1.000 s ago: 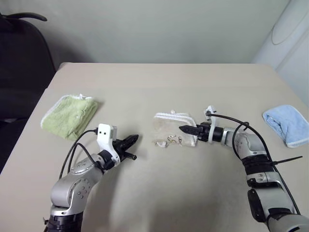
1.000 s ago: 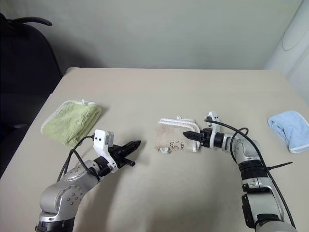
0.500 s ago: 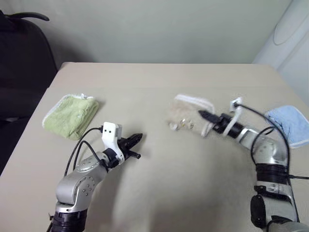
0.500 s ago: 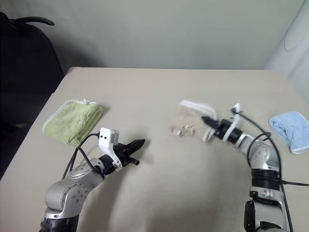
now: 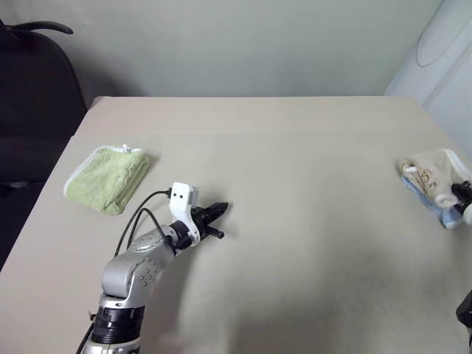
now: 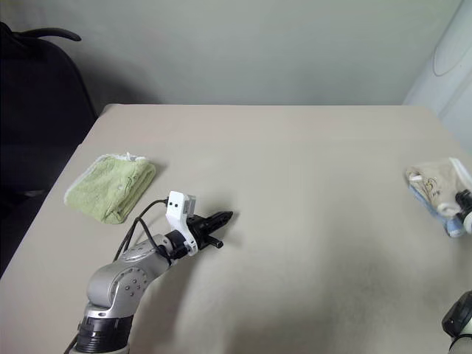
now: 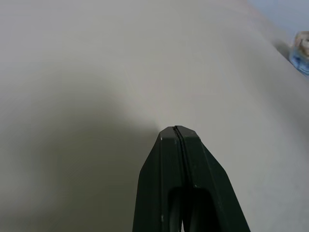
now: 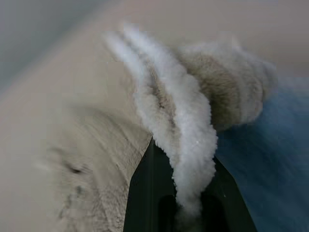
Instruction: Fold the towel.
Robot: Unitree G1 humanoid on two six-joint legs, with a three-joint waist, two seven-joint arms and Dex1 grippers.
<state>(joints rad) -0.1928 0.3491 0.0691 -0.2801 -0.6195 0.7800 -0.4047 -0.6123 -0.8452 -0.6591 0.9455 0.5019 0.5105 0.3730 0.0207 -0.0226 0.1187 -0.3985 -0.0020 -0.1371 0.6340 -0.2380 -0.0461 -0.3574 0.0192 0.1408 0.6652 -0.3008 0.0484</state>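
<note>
Bare tabletop (image 5: 295, 192), right hand (image 8: 186, 193) gripping towel (image 5: 435, 173) at edge, left hand (image 5: 220, 212) clenched

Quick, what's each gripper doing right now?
Left gripper: shut, empty.
Right gripper: shut on the beige towel.

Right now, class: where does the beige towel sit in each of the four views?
Left eye: beige towel, far right, over the light blue towel.
Right eye: far right.
Left wrist: small, upper right corner.
Right wrist: close up, between the right hand's fingers.
Shared landmark: the light blue towel.
</note>
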